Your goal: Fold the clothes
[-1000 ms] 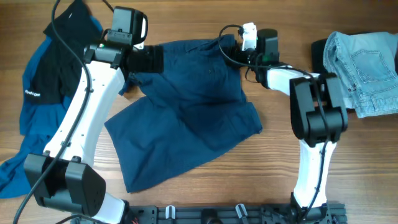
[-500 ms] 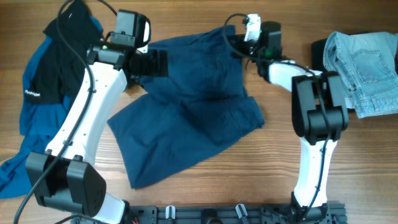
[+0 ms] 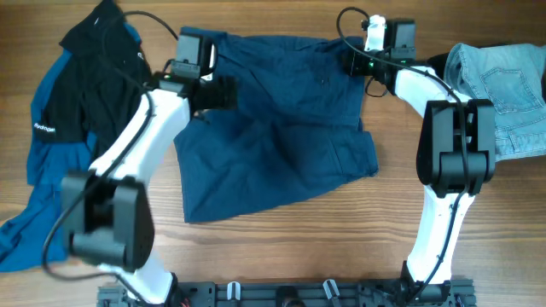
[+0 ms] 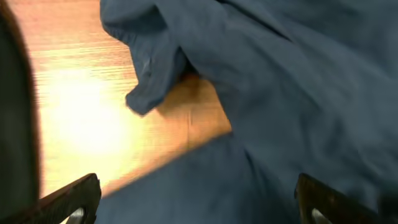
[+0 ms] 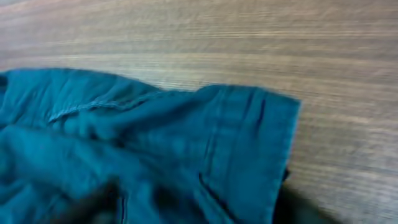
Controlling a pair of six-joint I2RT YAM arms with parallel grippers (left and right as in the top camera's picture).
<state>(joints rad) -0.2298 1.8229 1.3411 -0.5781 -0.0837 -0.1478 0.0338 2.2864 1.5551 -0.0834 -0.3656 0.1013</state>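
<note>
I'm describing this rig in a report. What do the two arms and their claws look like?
The left arm and right arm both have white, rounded links joined by bulky black joint housings. Thin black cables loop above the wrists. The left claw and right claw are black, each behind a boxy black wrist housing.

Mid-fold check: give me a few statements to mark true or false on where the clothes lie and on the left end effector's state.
1. The shorts lie between the jacket and the jeans. True.
2. The shorts are folded in half. False: they lie spread out and rumpled.
3. The left end effector is open. True.
4. The jeans lie on the shorts. False: they lie apart, over by the right arm.
5. The jacket bears no logo. False: a small white logo shows on it.
</note>
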